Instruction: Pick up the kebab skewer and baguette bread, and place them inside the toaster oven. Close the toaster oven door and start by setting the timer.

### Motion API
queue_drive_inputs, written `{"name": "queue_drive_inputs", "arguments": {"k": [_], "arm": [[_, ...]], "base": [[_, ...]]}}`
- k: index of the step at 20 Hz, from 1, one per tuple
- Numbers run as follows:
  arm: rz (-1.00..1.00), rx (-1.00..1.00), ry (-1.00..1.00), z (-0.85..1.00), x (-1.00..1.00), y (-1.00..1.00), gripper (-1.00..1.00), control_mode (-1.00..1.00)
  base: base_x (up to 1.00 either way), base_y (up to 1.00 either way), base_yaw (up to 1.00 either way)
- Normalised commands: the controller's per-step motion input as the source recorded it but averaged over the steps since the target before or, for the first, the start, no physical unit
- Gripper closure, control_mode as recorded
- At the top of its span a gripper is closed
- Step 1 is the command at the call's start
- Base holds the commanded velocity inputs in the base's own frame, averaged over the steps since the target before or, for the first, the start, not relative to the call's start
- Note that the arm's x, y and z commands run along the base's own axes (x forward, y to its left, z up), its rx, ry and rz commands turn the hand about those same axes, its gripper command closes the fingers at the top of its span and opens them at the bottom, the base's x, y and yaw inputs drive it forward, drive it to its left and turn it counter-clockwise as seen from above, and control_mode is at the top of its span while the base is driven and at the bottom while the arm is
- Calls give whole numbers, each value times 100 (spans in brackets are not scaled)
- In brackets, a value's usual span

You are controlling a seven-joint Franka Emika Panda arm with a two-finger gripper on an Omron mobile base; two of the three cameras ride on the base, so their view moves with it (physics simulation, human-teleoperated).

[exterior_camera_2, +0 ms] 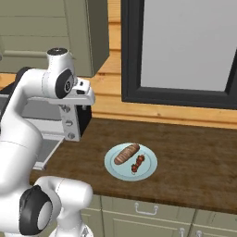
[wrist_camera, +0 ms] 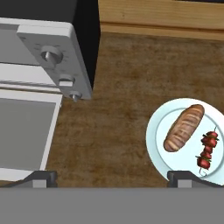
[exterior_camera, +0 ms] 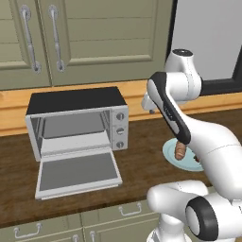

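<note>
Meanwhile the boxy silver toaster oven with its black top is sitting on the dark wooden counter; its silver-framed grey glass door is lying folded down flat in front of it, leaving the grey interior showing; three round knobs are standing in a column on the oven's right face. Right of the oven, well apart from it, a round pale blue plate is resting on the counter; the short brown baguette bread with lighter slashes is lying on that plate, and the thin kebab skewer of dark red chunks is lying just beside it, on the side farther from the oven. The white arm's two-finger gripper is hovering above the counter between oven and plate, fingers spread fully wide and holding nothing.
</note>
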Motion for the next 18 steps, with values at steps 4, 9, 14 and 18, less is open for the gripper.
{"name": "queue_drive_inputs", "arguments": {"k": [4, 9, 14, 18], "arm": [[2, 0, -20, -29, -37, 34, -100, -100], [2, -8, -59, -16, -22, 100, -100, -100], [0, -3, -48, -30, 0, 100, -100, -100], [-1, 1, -24, -36, 10, 100, -100, -100]], "base": [[0, 0, 0], [0, 0, 0], [0, 0, 0], [0, 0, 0]]}}
